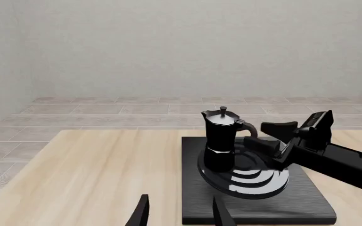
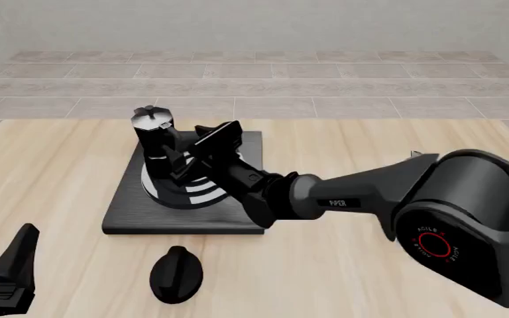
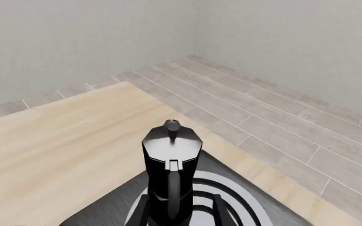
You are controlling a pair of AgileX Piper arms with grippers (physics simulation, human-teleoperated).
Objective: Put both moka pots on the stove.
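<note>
One moka pot (image 2: 156, 140) stands upright on the ring burner of the stove (image 2: 130, 213). It also shows in the left wrist view (image 1: 219, 141) and the right wrist view (image 3: 171, 162). A second moka pot is partly in view, mostly hidden behind my right arm. My right gripper (image 2: 193, 156) is open, its fingers on either side of the pot's handle, as the right wrist view (image 3: 177, 211) shows. My left gripper (image 2: 7, 273) is open and empty near the table's front left corner, apart from the stove (image 1: 250, 209).
A black oval knob (image 2: 177, 273) lies on the wooden table (image 2: 60, 165) just in front of the stove. My right arm (image 2: 360, 189) stretches across the table from the right. Tiled floor and a grey wall lie beyond the far edge.
</note>
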